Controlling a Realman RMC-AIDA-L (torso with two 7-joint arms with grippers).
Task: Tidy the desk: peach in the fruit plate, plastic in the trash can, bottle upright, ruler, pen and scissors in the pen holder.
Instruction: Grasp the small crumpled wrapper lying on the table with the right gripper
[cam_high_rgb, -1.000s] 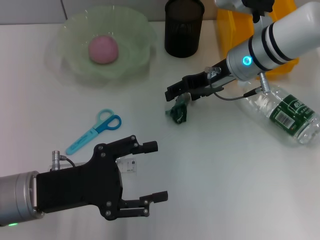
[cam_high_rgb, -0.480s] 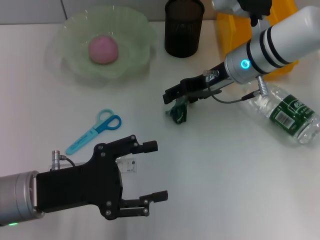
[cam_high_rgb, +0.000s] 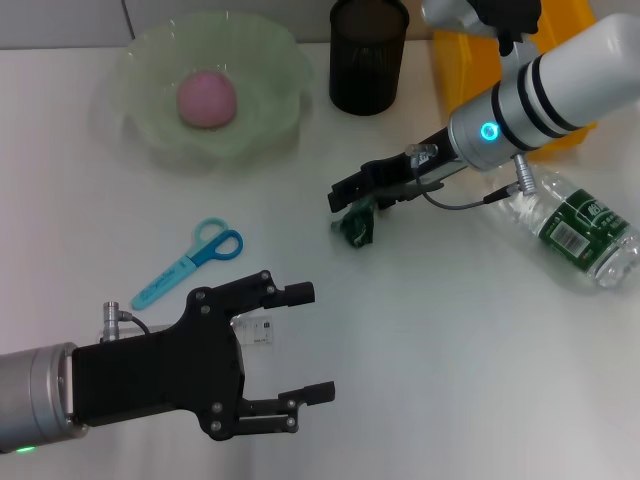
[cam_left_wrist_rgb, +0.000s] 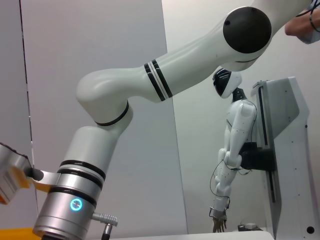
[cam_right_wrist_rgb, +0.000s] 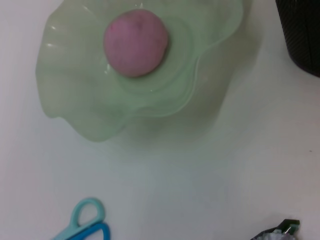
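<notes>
My right gripper (cam_high_rgb: 352, 193) sits at the table's middle, open over the crumpled green plastic (cam_high_rgb: 356, 227) (cam_right_wrist_rgb: 280, 231), which lies just below its fingers. The pink peach (cam_high_rgb: 207, 98) (cam_right_wrist_rgb: 136, 42) lies in the green fruit plate (cam_high_rgb: 140, 130) (cam_right_wrist_rgb: 75, 100). Blue scissors (cam_high_rgb: 190, 262) (cam_right_wrist_rgb: 87, 222) lie flat left of centre. The bottle (cam_high_rgb: 570, 225) lies on its side at the right. At the back stands the black pen holder (cam_high_rgb: 368, 55) (cam_right_wrist_rgb: 305, 35), with the yellow trash can (cam_high_rgb: 460, 70) to its right. My left gripper (cam_high_rgb: 305, 345) is open near the front. The ruler is partly hidden beneath it; the pen is out of view.
One end of the clear ruler shows on the table beside my left gripper's upper finger. The left wrist view shows my right arm (cam_left_wrist_rgb: 100, 165) against a grey wall.
My right arm has shifted slightly left and down over the plastic, which stays in place. The left arm has not moved.
</notes>
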